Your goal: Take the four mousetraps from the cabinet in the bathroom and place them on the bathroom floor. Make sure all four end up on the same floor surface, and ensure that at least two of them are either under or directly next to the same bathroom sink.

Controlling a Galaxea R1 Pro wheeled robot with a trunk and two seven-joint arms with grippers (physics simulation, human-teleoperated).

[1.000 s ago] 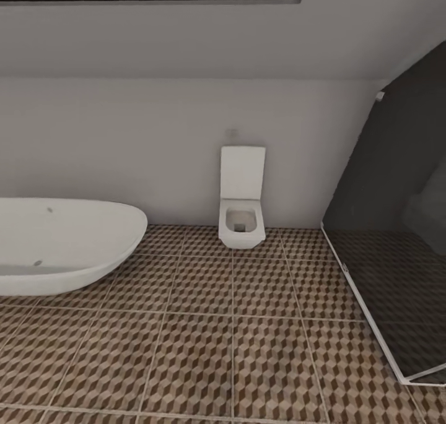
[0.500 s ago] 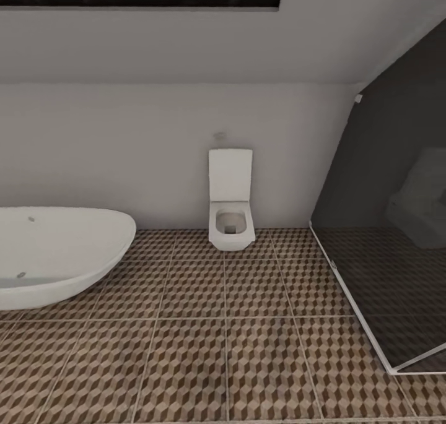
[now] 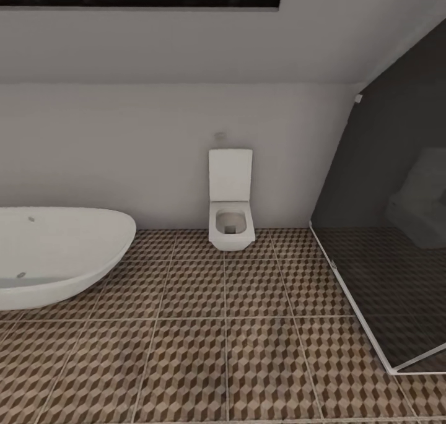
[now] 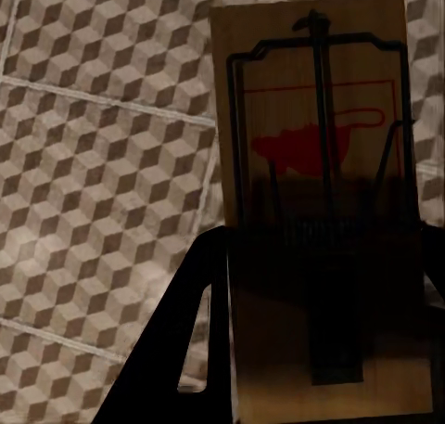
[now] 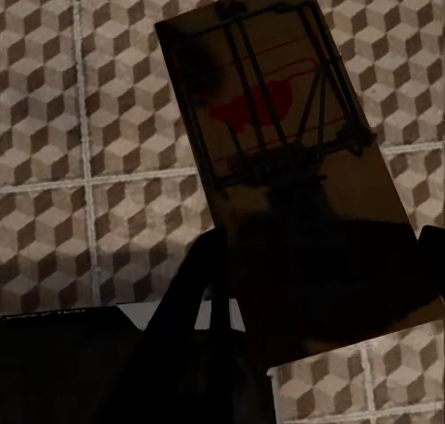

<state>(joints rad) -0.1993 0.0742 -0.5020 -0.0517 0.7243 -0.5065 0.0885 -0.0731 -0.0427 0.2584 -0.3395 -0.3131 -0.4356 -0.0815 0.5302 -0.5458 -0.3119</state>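
Two mousetraps were in sight, one in each gripper. In the left wrist view, the left gripper (image 4: pixel 320 285) was clamped on a mousetrap (image 4: pixel 320 164), a tan wooden board with dark metal bars and a red mouse-shaped mark inside a thin red outline. The board's near end sat between the dark fingers (image 4: pixel 199 331), while its far end stood out over the bathroom floor (image 4: pixel 102 183), clear of the tiles.

In the right wrist view, the right gripper (image 5: pixel 315 285) was likewise clenched on the second mousetrap (image 5: pixel 278 136), which was tilted against the tile lines. It bore the same dark spring bars and red mark. Its near end was lost in shadow among the black fingers (image 5: pixel 199 294), and its far end hung above the cube-patterned tiles, not touching them.

The head view showed one room. The floor (image 3: pixel 248 350) of brown, beige and white cube-patterned square tiles with pale grout lines ran back to a plain white wall (image 3: pixel 124 145). One white oval bathtub (image 3: pixel 62 250) stood at the left on the tiles. One white square toilet (image 3: pixel 231 220) with its lid raised was mounted against the wall near the middle. At the right, one dark glass-walled shower (image 3: pixel 384 275) with a pale frame along its base met the tiled floor.
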